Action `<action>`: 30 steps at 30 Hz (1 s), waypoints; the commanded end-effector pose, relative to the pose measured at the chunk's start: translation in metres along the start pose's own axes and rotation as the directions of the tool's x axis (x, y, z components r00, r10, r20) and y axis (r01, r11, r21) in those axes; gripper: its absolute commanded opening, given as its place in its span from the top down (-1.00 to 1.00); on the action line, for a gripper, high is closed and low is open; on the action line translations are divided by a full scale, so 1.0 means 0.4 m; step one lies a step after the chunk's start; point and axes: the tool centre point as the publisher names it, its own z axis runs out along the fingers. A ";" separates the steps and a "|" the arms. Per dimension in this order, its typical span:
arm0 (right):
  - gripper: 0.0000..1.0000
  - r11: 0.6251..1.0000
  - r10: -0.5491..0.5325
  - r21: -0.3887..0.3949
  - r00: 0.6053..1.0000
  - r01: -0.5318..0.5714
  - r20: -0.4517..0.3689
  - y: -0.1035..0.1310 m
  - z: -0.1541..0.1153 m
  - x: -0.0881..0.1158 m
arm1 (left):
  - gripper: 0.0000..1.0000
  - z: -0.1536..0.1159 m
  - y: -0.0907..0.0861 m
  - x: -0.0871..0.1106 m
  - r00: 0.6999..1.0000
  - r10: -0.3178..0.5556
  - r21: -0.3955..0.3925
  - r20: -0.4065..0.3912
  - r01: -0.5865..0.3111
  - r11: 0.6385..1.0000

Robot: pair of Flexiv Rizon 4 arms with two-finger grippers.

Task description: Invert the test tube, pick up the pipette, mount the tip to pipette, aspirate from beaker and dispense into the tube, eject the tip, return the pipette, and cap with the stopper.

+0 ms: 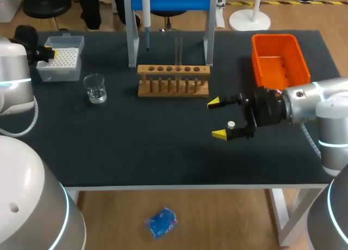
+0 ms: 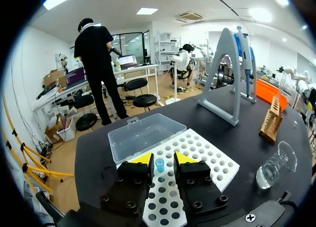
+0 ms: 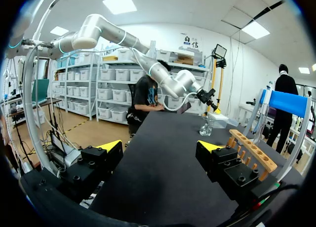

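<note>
A white tip box (image 1: 61, 64) with its clear lid open stands at the table's far left. My left gripper (image 2: 163, 160) hovers over the tip box (image 2: 207, 160), its fingers narrowly open on either side of a blue tip (image 2: 159, 164) that sits in a hole without touching them. In the head view my left gripper (image 1: 50, 54) shows at the box's edge. The pipette (image 1: 145, 16) hangs on the blue-topped stand (image 1: 169, 0). A glass test tube (image 1: 178, 51) stands upright in the wooden rack (image 1: 173, 80). The beaker (image 1: 95, 88) is left of the rack. My right gripper (image 1: 220, 118) stands wide open and empty, right of the rack.
An orange bin (image 1: 280, 57) sits at the back right, behind my right arm. In the right wrist view the rack (image 3: 249, 150) lies beside my right gripper (image 3: 162, 147), with the beaker (image 3: 206, 127) farther ahead. Bare dark table spreads across the front.
</note>
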 end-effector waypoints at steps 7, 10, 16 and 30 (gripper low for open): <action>-1.00 1.000 -0.001 0.001 1.000 0.001 0.002 -0.001 0.001 0.002 | 0.63 0.008 0.006 0.005 1.000 0.003 0.009 0.006 -0.003 1.000; -1.00 1.000 -0.001 0.001 1.000 0.001 0.002 -0.001 0.001 0.002 | 0.80 0.008 0.004 0.003 1.000 0.005 0.011 0.010 -0.005 1.000; -1.00 1.000 -0.001 0.001 1.000 0.001 0.002 -0.001 0.001 0.002 | 1.00 0.007 0.006 0.001 1.000 0.010 0.004 0.014 -0.010 1.000; -1.00 1.000 -0.001 0.001 1.000 0.001 0.002 -0.001 0.001 0.002 | 1.00 -0.001 0.009 -0.005 0.999 0.023 0.002 0.023 -0.023 1.000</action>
